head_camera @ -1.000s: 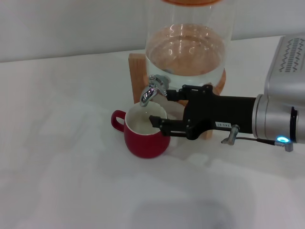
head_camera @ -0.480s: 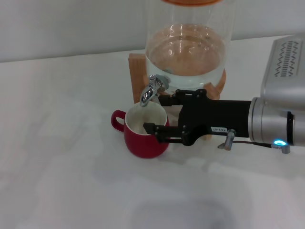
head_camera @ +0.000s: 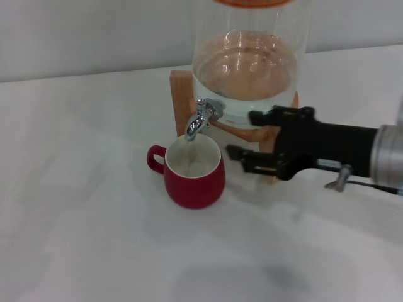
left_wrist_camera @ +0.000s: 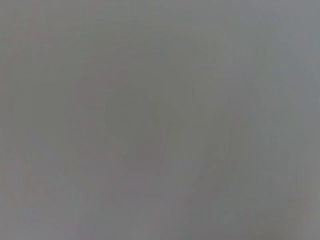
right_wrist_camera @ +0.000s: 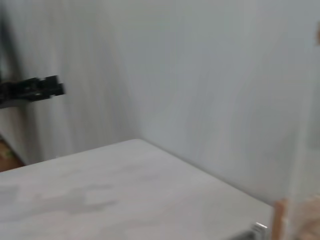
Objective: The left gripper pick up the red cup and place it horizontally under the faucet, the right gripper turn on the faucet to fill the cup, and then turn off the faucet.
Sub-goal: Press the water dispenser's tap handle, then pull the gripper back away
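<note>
The white bench (head_camera: 75, 189) carries everything, and at its back stands the glass jar (head_camera: 249, 56) on its wooden stand (head_camera: 179, 94), holding water in its lower part. The faucet (head_camera: 203, 116) juts from the jar's base, its spout turned down over the red cup (head_camera: 194, 175), which sits upright on the bench directly beneath, handle pointing to the robot's left, white inside showing; whether any water is in it cannot be told from here. The right gripper (head_camera: 242, 158) reaches in from the right, just beside the cup and below the faucet's level, touching neither — its jaws stand parted with nothing between them. The left gripper appears only at the upper left of the right wrist view; its wrist camera shows only flat grey. My reading is that the cup is placed and the remaining work concerns the lever. The risks: the lower finger sits near the cup's wall, so a careless sweep toward the faucet could nudge the cup out from under the spout — and a lever left partly open would let water overrun the rim.
</note>
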`<move>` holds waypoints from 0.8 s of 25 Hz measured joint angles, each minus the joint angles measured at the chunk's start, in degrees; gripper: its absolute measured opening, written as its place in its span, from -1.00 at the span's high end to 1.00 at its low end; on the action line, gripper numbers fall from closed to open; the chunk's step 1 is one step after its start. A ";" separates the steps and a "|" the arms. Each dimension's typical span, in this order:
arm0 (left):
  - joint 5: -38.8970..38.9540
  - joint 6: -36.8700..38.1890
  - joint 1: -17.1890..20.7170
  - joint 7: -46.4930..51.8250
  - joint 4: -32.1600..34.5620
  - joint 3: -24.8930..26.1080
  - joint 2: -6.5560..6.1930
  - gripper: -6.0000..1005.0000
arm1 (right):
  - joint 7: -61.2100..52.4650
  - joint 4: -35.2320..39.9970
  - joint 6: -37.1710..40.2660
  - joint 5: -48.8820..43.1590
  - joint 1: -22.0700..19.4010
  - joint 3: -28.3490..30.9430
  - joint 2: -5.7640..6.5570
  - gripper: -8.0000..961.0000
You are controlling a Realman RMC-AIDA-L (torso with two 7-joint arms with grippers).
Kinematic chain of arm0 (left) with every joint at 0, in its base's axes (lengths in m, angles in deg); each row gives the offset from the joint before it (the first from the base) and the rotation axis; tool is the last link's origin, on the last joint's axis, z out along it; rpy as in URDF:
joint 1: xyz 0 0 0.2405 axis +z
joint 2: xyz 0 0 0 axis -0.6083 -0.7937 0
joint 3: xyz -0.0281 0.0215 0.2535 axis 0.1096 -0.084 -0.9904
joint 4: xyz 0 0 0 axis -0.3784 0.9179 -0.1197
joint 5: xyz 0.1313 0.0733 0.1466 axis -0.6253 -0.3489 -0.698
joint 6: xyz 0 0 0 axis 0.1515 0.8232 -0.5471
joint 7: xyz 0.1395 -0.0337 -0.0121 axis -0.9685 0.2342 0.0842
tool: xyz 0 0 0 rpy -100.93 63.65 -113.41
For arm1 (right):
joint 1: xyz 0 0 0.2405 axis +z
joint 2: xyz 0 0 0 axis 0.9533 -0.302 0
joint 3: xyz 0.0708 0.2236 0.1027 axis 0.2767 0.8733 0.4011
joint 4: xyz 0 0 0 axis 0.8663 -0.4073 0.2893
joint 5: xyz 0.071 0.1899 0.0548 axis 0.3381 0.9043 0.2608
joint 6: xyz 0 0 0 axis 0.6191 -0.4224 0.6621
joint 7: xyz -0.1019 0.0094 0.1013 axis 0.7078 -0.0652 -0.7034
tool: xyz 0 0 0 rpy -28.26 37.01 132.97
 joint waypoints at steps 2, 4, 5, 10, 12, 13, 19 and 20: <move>-1.31 1.06 1.12 2.41 3.52 0.02 0.20 -0.77 | 0.15 -0.55 0.23 0.06 -1.25 0.86 -0.06 -0.50; -2.65 2.04 2.56 5.24 7.70 0.01 0.42 -0.77 | 0.53 -0.65 0.38 0.45 -1.84 1.27 -0.13 -0.50; -2.76 2.17 3.15 5.94 9.16 0.01 0.48 -0.77 | 0.85 -0.61 0.42 0.89 -1.98 1.34 -0.14 -0.50; 1.45 2.08 5.65 4.59 11.49 0.08 0.75 -0.77 | 3.22 0.58 0.19 3.79 -2.29 1.45 -0.03 -0.50; 3.51 1.88 6.11 2.59 10.37 0.10 0.80 -0.77 | 4.33 1.31 -0.01 5.35 -2.34 1.48 -0.04 -0.50; 4.20 1.77 6.21 1.66 9.48 0.07 0.83 -0.77 | 5.20 1.84 -0.28 6.35 -2.35 1.49 -0.04 -0.50; 5.89 1.62 5.88 -0.84 6.19 0.01 0.76 -0.77 | 14.65 5.91 -5.98 16.65 -2.76 1.65 -0.03 -0.50; 5.84 1.86 5.82 -0.88 6.10 0.00 0.71 -0.77 | 16.94 6.85 -7.29 18.69 -2.97 1.58 -0.06 -0.50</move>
